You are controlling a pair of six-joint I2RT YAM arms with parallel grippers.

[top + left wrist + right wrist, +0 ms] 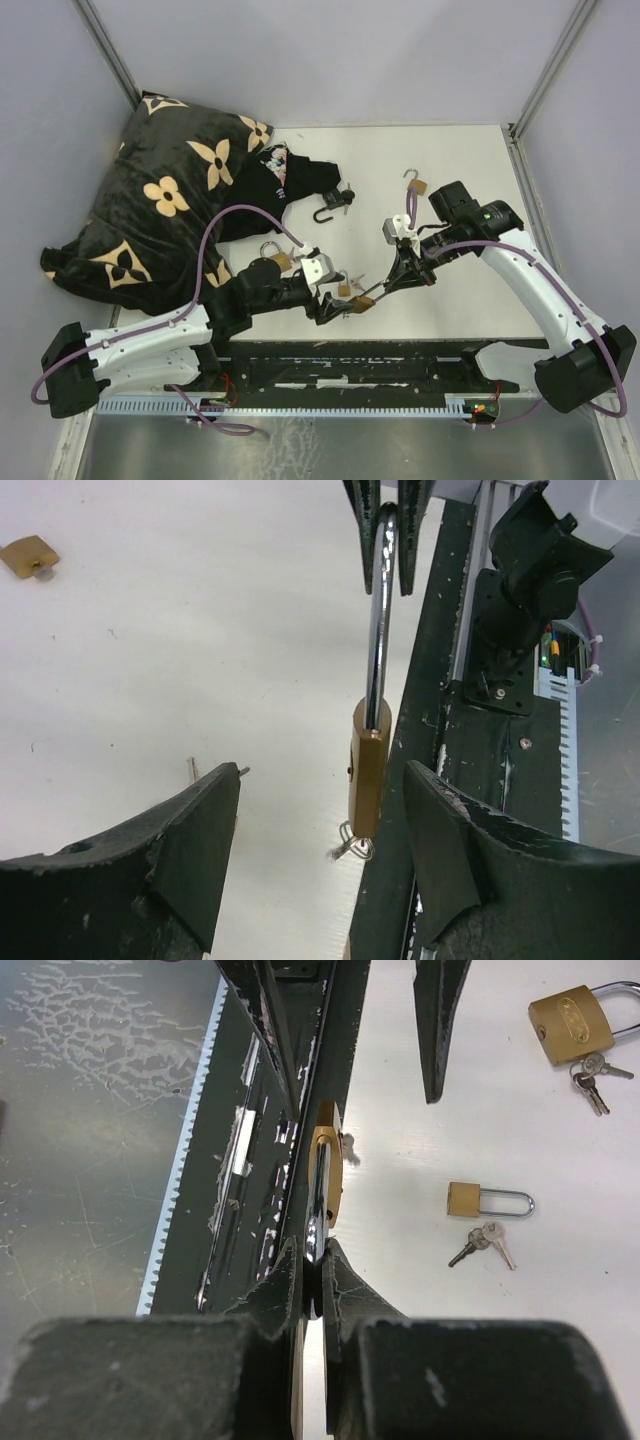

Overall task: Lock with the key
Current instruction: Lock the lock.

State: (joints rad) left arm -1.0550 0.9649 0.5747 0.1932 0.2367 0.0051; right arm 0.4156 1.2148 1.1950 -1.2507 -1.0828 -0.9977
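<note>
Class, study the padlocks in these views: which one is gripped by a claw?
The brass padlock pinched by its shackle in the right claw, hanging between both arms; the other padlocks lie loose, gripped by nothing.

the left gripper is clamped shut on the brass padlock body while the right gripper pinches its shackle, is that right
No. The left gripper is open: its fingers stand apart on either side of the brass padlock body, not touching it, as the left wrist view shows. The right gripper does pinch the shackle.
</note>
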